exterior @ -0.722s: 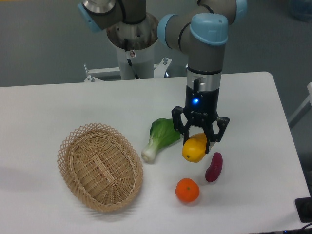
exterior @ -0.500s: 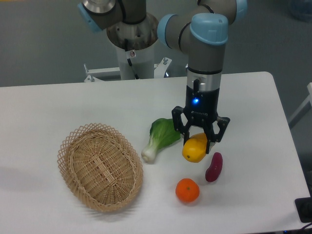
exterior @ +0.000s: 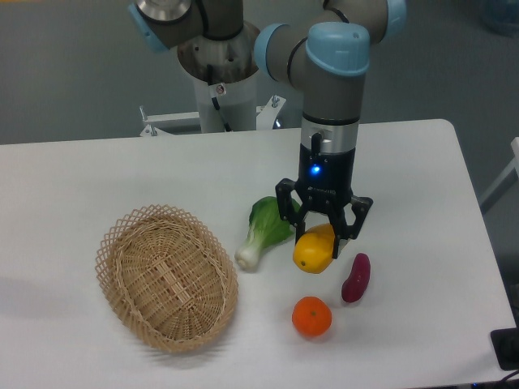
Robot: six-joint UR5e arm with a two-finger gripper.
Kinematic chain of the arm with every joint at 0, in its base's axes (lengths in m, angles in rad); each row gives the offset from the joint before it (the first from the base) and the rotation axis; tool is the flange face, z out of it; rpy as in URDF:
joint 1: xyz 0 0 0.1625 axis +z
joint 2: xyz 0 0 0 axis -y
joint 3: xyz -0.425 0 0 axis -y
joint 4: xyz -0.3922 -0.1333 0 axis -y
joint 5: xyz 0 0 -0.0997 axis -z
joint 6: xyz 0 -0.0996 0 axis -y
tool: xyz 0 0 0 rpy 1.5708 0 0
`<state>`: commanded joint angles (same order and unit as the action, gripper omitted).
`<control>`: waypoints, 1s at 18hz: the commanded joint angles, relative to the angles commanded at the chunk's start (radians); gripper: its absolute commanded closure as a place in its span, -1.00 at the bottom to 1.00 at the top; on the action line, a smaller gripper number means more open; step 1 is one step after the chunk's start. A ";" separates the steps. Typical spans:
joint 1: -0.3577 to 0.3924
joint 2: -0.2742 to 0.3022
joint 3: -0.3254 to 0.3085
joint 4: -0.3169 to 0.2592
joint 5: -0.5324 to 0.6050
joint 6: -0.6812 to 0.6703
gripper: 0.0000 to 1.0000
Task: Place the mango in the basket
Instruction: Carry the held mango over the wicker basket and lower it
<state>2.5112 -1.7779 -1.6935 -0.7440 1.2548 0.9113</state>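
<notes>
Camera view: the smooth yellow-orange oblong mango [exterior: 314,251] sits clamped in the black two-finger gripper [exterior: 323,236], its upper end hidden behind the fingers. Since the earlier frame, gripper and mango have shifted slightly left. Just left of the gripper lies a green-leafed bok choy [exterior: 265,229]; below it a round orange citrus [exterior: 312,316]; lower right a small purple sweet potato [exterior: 356,277]. Far left, across bare white table [exterior: 122,178], rests the oval woven wicker basket [exterior: 166,276]
</notes>
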 joint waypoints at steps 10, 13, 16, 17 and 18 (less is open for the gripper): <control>-0.189 -0.038 0.011 0.005 0.156 -0.288 0.16; -0.258 -0.058 0.014 0.008 0.184 -0.374 0.16; -0.351 -0.107 0.006 0.006 0.267 -0.394 0.16; -0.389 -0.130 0.008 0.009 0.309 -0.394 0.16; -0.420 -0.150 0.009 0.011 0.349 -0.394 0.15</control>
<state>2.0911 -1.9280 -1.6843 -0.7333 1.6041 0.5170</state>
